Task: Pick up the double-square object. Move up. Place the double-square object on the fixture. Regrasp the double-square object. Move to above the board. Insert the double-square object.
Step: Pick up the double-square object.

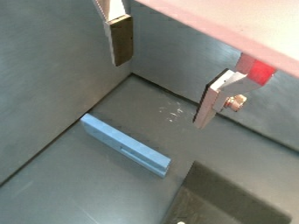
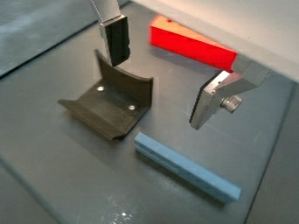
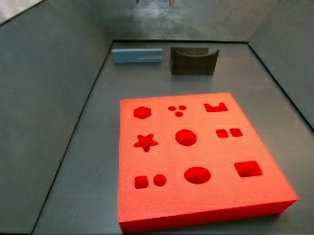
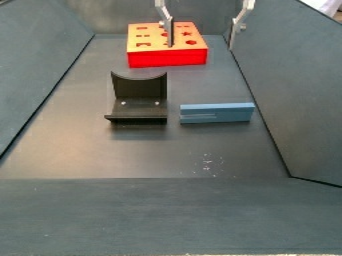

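The double-square object is a pale blue-grey block lying flat on the floor next to the fixture; it also shows in both wrist views and in a side view. The fixture, dark with a U-shaped notch, also shows in a wrist view and a side view. The red board lies flat, holes up, and also shows in other views. My gripper hangs open and empty above the floor, well above the block, as both wrist views show.
Grey walls enclose the floor on all sides. A small pale scuff marks the floor below the gripper.
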Tool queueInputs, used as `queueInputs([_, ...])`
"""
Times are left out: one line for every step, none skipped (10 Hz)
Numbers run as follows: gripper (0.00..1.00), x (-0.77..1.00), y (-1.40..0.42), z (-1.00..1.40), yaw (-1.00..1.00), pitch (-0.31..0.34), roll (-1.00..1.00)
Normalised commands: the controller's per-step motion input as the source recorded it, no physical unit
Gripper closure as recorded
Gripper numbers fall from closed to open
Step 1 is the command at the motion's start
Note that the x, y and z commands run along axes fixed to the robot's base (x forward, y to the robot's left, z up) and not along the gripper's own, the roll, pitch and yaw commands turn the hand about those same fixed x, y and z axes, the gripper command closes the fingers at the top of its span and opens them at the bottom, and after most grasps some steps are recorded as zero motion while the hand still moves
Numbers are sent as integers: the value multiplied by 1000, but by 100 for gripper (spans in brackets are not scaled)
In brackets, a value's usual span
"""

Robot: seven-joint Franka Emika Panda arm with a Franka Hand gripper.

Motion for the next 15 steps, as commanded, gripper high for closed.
queueInputs([0,0,46,-246,-686,-6,-230])
queueInputs([0,-57,6,-394,-640,-13,-330])
queueInputs([0,-57,0,-477,-760,0,-290])
queueInputs([0,-74,0,-497,-794,0,-273])
queueInputs([0,-89,0,-489,-803,0,-267])
queueInputs([0,-89,0,-471,-806,0,-264])
queueInputs([0,-91,0,-471,-806,0,-264])
queueInputs([0,-89,0,-474,-803,0,-267])
queueInputs([0,-123,0,-454,-751,0,-311])
queueInputs([0,-174,0,-254,-629,0,-420])
queueInputs([0,-226,0,-91,-417,0,-500])
queueInputs([0,-209,40,-137,-409,0,-490])
queueInputs([0,-117,191,-274,-380,-21,-427])
queueInputs([0,-71,160,-391,-357,-29,-367])
queueInputs([0,-31,126,-440,-323,-26,-343])
